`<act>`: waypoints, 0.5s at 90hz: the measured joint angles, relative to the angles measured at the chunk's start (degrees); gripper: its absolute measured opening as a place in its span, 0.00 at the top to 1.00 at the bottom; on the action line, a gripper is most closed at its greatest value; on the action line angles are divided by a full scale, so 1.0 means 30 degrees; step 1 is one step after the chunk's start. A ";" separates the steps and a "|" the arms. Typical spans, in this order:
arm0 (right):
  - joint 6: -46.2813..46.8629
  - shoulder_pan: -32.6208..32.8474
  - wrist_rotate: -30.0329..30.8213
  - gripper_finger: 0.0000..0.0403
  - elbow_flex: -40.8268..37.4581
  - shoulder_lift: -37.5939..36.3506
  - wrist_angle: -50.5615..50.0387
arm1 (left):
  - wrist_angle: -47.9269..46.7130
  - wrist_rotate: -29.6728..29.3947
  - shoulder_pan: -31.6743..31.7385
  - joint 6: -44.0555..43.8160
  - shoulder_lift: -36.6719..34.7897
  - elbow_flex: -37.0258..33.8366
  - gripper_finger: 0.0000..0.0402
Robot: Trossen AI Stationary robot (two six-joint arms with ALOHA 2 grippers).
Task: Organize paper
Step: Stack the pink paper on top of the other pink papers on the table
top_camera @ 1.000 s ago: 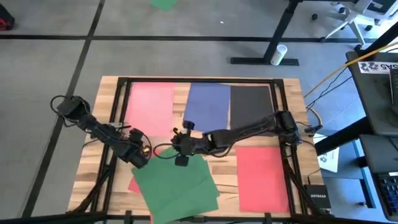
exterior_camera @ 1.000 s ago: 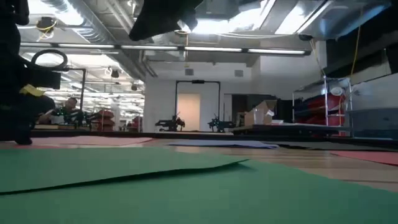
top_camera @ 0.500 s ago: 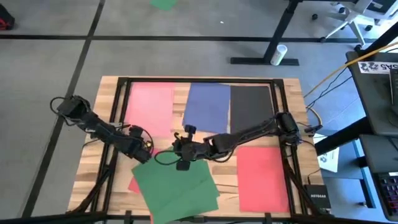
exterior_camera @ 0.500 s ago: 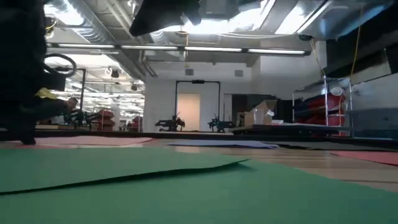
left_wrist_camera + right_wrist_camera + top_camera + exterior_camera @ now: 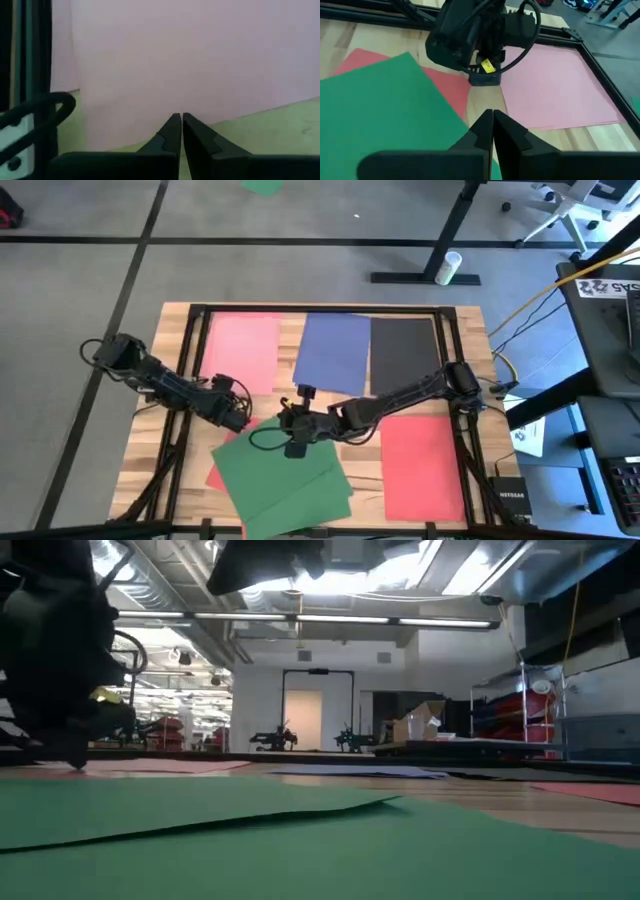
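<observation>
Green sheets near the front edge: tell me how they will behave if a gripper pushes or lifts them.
The green sheets look thin and lie flat, so they will probably slide when pushed. One edge stands slightly off the sheet below in the low view, suggesting floppy paper that would sag if lifted by a corner. They overlap askew, so pushing one may drag the other.

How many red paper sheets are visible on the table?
2. One red sheet lies flat near the table's front right. Another red sheet sticks out from under the green sheets at front left. More may be hidden beneath.
</observation>
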 joint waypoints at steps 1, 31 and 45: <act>0.0001 0.0001 0.0001 1.00 0.0000 0.0000 0.0001 | -0.0009 -0.0001 0.0035 0.0041 0.0000 0.0000 1.00; 0.0015 -0.0002 0.0007 1.00 0.0000 0.0007 0.0015 | 0.0438 -0.0072 0.0406 0.1008 -0.0036 0.0177 1.00; 0.0007 -0.0002 0.0003 1.00 0.0000 0.0007 0.0026 | 0.0639 -0.0693 -0.0433 0.1562 -0.0044 0.1282 1.00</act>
